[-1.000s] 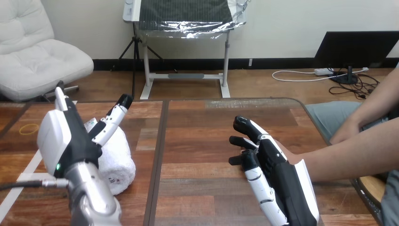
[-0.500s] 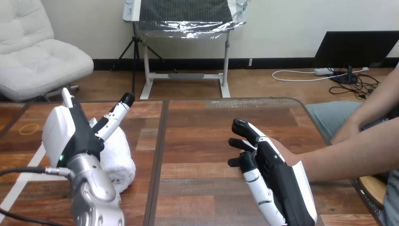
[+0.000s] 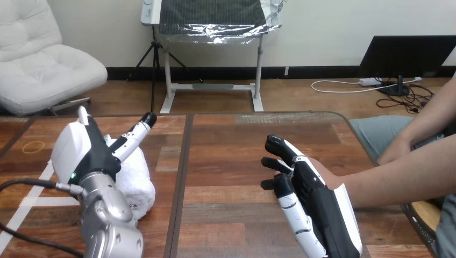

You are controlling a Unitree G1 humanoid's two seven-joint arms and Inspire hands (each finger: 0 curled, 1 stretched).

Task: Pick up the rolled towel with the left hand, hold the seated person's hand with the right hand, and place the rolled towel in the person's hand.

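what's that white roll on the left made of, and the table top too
The rolled towel looks like terry cloth: matte white, with a nubby, fuzzy surface and soft rounded folds. The table looks like reddish-brown wood planks with visible grain and a slight sheen; it could be veneer or laminate.

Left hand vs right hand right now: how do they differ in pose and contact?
1. The left hand hovers beside the rolled towel at the view's left. The right hand lies over the person's hand at the view's right.
2. The left hand's fingers are straight, not closed on the rolled towel. Whether the right hand grips the person's hand is hidden.
Shared: both reach forward over the table.
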